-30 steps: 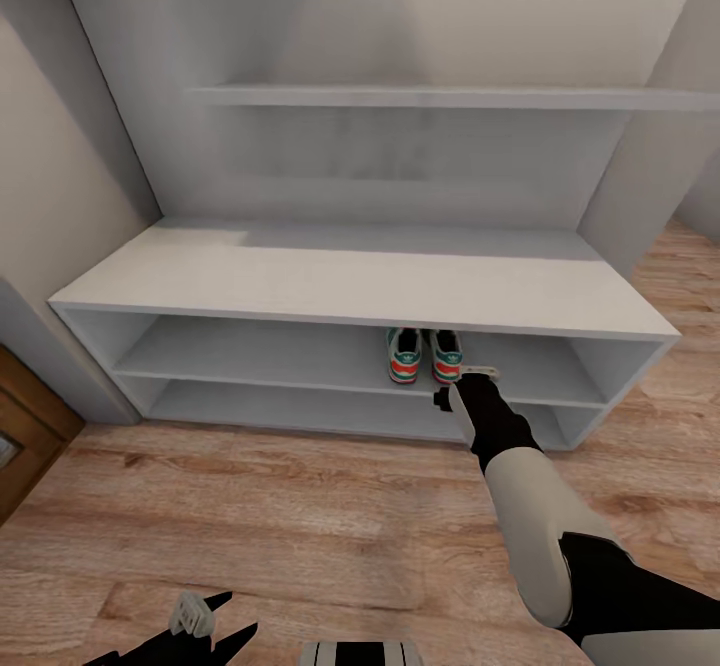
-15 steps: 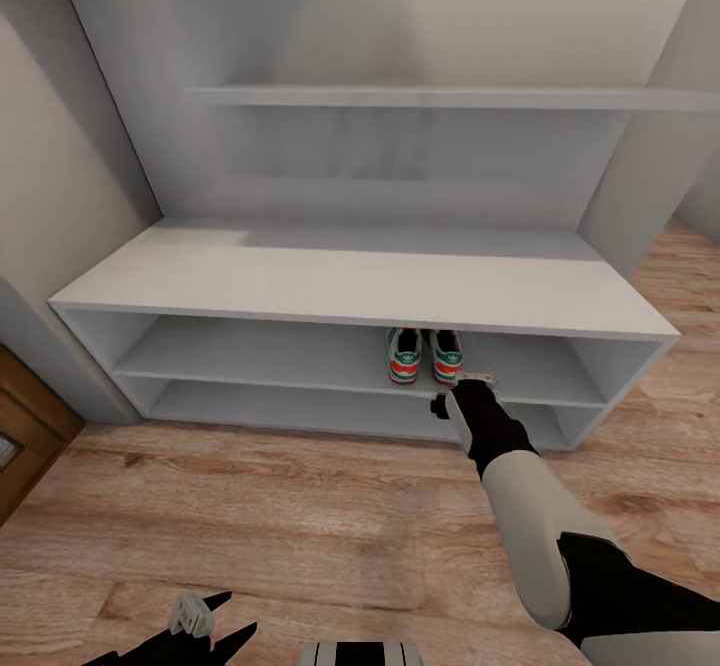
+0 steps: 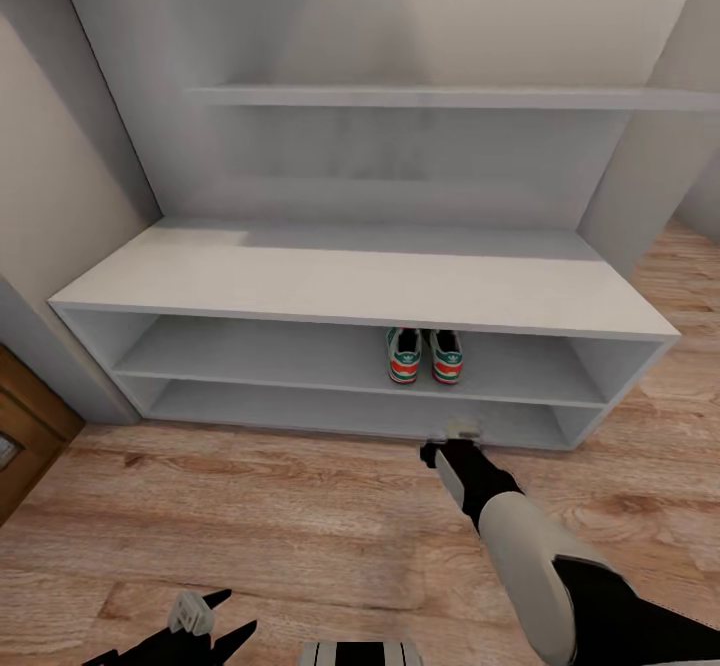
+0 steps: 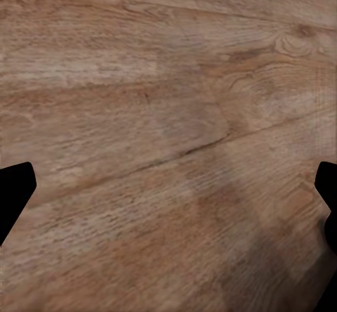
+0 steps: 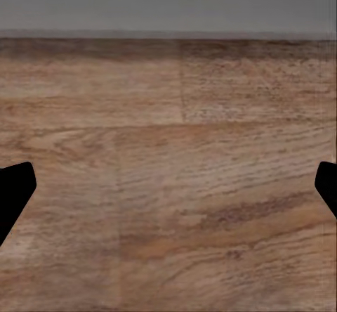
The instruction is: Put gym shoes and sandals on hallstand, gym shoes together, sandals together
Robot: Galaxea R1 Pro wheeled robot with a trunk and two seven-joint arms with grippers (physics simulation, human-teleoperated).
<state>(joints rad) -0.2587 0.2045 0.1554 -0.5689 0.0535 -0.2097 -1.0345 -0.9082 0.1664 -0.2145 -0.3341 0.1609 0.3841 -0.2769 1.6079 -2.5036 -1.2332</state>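
Head view: both gym shoes (image 3: pixel 425 356) sit side by side, touching or nearly so, on the upper of the two low open shelves of the hallstand (image 3: pixel 350 286), heels facing out, right of centre. Right gripper (image 3: pixel 455 436) hangs over the corridor floor (image 3: pixel 280 516) just in front of the rack's bottom edge, apart from the shoes; can't tell its jaw state from here. Left gripper (image 3: pixel 205 626) sits low near the frame's bottom edge, fingers spread.

Left wrist view: bare floor planks (image 4: pixel 161 150), dark fingertips (image 4: pixel 14 196) at both frame edges, wide apart, holding nothing.

Right wrist view: floor (image 5: pixel 168 185) meeting the rack's grey base (image 5: pixel 168 3); fingertips (image 5: pixel 14 192) wide apart, nothing held
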